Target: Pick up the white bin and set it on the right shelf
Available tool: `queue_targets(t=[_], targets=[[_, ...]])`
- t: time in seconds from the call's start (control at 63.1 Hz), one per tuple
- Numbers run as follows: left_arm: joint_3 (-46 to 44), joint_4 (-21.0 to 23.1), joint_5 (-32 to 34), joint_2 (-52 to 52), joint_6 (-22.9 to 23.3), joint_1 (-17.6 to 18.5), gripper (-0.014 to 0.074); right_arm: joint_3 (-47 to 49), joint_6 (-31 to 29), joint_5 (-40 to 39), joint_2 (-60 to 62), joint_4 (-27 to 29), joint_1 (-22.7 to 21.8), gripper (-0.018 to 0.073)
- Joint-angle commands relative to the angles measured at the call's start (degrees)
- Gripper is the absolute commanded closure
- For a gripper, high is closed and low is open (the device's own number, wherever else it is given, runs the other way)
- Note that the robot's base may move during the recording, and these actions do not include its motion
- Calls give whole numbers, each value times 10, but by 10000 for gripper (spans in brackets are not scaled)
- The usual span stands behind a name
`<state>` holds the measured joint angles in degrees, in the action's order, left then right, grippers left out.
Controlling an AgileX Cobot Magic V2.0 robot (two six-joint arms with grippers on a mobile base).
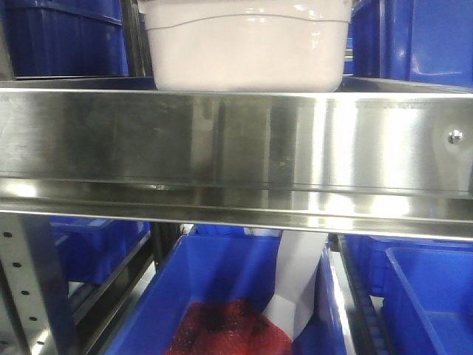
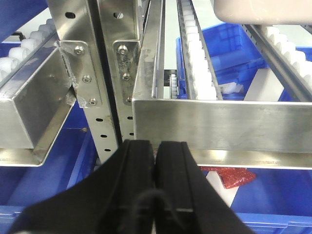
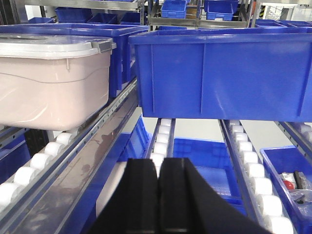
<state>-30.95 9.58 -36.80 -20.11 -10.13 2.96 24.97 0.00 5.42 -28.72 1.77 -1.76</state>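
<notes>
The white bin [image 1: 247,44] is a pale pinkish-white tub standing on the steel shelf behind its wide shiny front lip [image 1: 236,148]. In the right wrist view the bin [image 3: 48,87] sits at the left on white rollers, with its glossy lid and grey handle [image 3: 102,45] showing. In the left wrist view only its bottom corner [image 2: 263,12] shows at the top right. My left gripper [image 2: 156,146] is shut and empty, just below and in front of the shelf lip [image 2: 219,126]. My right gripper [image 3: 158,165] is shut and empty, over the roller lane right of the bin.
A large blue bin [image 3: 224,73] stands on the rollers right of the white bin. Perforated steel uprights [image 2: 92,83] stand at the left. Below the shelf a blue bin [image 1: 222,296] holds red mesh [image 1: 229,329] and white paper. More blue bins fill the racks behind.
</notes>
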Motion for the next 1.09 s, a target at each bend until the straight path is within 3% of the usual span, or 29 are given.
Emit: queue_targets(t=[0.0, 0.571, 0.666, 0.793, 0.856, 0.92, 0.967, 1.078], targets=[[-16, 7, 48, -3, 5, 4, 715, 17, 0, -49, 1, -7, -1, 484], [1, 7, 50, -2, 5, 4, 715, 17, 0, -49, 1, -7, -1, 484], [31, 7, 90, 6, 6, 4, 715, 17, 0, -49, 1, -7, -1, 484], [105, 1, 209, 28, 10, 4, 715, 17, 0, -50, 1, -7, -1, 484], [145, -4, 264, 45, 35, 5, 715, 17, 0, -50, 1, -7, -1, 484], [191, -39, 313, 63, 80, 14, 715, 17, 0, -50, 1, -7, -1, 484], [229, -91, 346, 83, 122, 27, 715, 17, 0, -50, 1, -7, -1, 484], [293, -115, 397, 121, 136, 57, 715, 17, 0, -50, 1, -7, -1, 484]])
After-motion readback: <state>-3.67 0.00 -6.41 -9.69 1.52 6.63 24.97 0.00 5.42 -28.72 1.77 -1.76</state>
